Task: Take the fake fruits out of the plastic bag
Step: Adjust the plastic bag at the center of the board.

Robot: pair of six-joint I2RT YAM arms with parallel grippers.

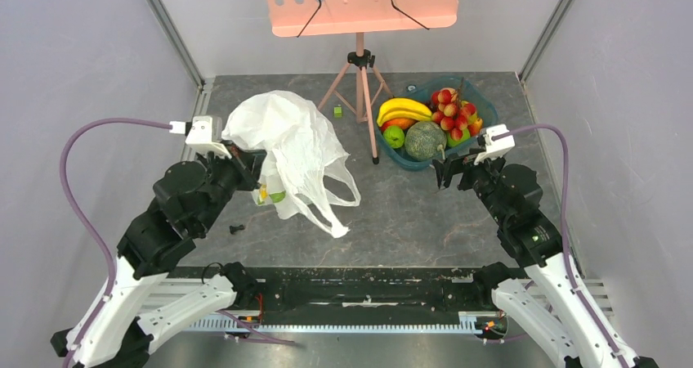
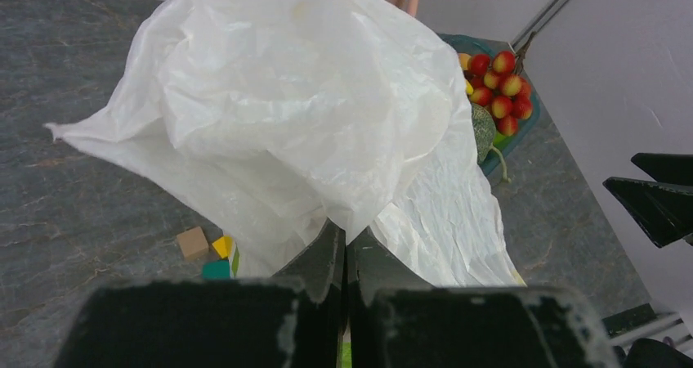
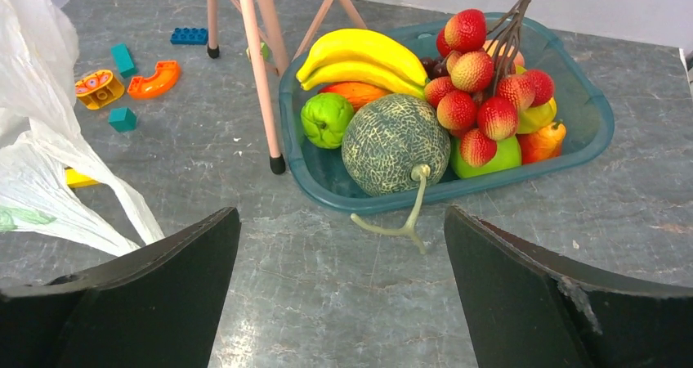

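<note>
The plastic bag (image 1: pixel 286 143) is a crumpled white heap at the left, its loop handles trailing toward the table's middle. My left gripper (image 1: pixel 255 165) is shut on a fold of the plastic bag (image 2: pixel 310 98), the jaws pressed together on the film (image 2: pixel 346 241). The fake fruits lie outside the bag in a teal basin (image 3: pixel 588 139): a yellow banana bunch (image 3: pixel 359 53) (image 1: pixel 403 108) and a cluster of red balls (image 3: pixel 482 90) (image 1: pixel 453 110). Just short of the basin, well above the table, my right gripper (image 3: pixel 342 214) (image 1: pixel 445 172) stands open and holds nothing. What the bag holds shows only in part.
A netted melon (image 3: pixel 395 143), a green fruit (image 3: pixel 327 118) and an orange one share the basin. A pink tripod stand (image 1: pixel 359 82) rises between bag and basin. Small toy blocks (image 2: pixel 193 242) lie by the bag, more toy pieces (image 3: pixel 155 80) behind it. Grey walls close in on both sides.
</note>
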